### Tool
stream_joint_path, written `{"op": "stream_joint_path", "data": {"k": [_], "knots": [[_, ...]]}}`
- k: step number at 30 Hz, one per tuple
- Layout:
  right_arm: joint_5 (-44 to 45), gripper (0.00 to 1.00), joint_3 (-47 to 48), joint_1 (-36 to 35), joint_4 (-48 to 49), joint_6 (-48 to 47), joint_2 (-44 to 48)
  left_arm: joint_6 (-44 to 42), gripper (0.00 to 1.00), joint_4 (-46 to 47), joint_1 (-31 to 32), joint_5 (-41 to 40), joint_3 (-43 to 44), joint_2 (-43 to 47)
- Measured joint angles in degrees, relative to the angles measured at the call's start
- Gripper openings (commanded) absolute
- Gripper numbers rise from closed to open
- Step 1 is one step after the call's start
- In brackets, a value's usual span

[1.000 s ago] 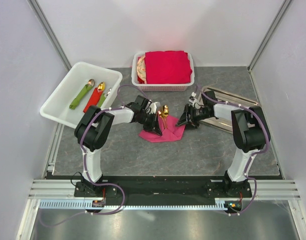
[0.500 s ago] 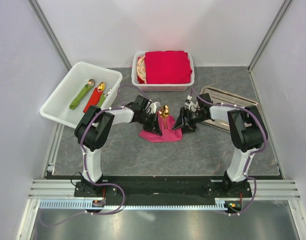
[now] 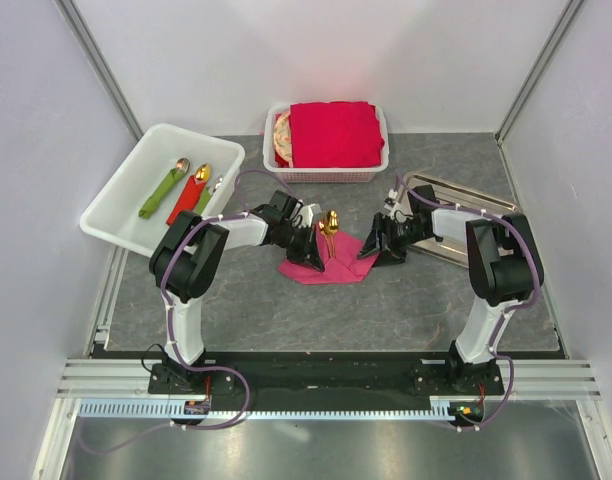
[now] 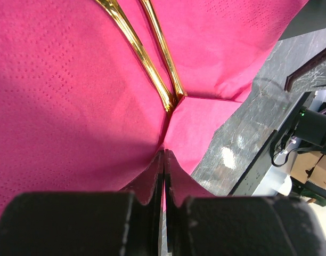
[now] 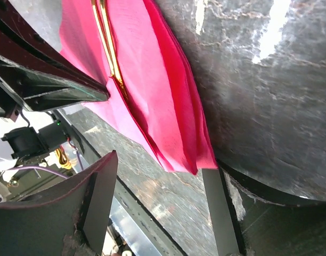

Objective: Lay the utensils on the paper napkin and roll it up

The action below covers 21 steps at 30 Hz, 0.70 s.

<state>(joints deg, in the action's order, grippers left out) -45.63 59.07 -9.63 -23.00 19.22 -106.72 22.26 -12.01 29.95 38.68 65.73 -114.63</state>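
Note:
The magenta paper napkin (image 3: 326, 265) lies partly folded on the grey table between my two grippers. Two gold utensils (image 3: 331, 222) lie on it, their bowls poking out at the far side. In the left wrist view the slim gold handles (image 4: 152, 69) run into a fold of the napkin (image 4: 62, 96). My left gripper (image 3: 311, 250) is shut at the napkin's fold, by the handle ends. My right gripper (image 3: 374, 248) is open at the napkin's right corner; its fingers straddle that corner (image 5: 160, 162) without closing. The napkin (image 5: 163, 96) and utensils (image 5: 107, 48) lie beyond it.
A white bin (image 3: 106, 215) at the left holds a green bundle (image 3: 161, 192) and a red bundle (image 3: 186, 200) with spoons. A basket (image 3: 331, 175) with a red napkin stack (image 3: 334, 133) stands at the back. A metal tray (image 3: 456, 190) lies behind the right arm.
My right gripper pushed left onto the napkin's right side, then drew back a little to the right. The left gripper has stayed shut on the napkin.

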Motion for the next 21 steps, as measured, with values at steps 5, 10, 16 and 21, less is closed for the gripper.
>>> {"op": "stream_joint_path", "data": {"k": [5,10,16,21], "knots": [[0.2,0.62,-0.2,0.2,-0.8,-0.9,0.1,0.0,0.06,0.0,0.0,0.0,0.0,0.0],[-0.8,0.59,-0.6,0.2,0.0,-0.5,-0.9,0.0,0.06,0.0,0.0,0.0,0.0,0.0],[-0.5,0.52,-0.2,0.9,0.3,-0.5,-1.1,0.0,0.06,0.0,0.0,0.0,0.0,0.0],[0.4,0.19,0.0,1.4,1.6,-0.7,-1.1,0.0,0.06,0.0,0.0,0.0,0.0,0.0]]}}
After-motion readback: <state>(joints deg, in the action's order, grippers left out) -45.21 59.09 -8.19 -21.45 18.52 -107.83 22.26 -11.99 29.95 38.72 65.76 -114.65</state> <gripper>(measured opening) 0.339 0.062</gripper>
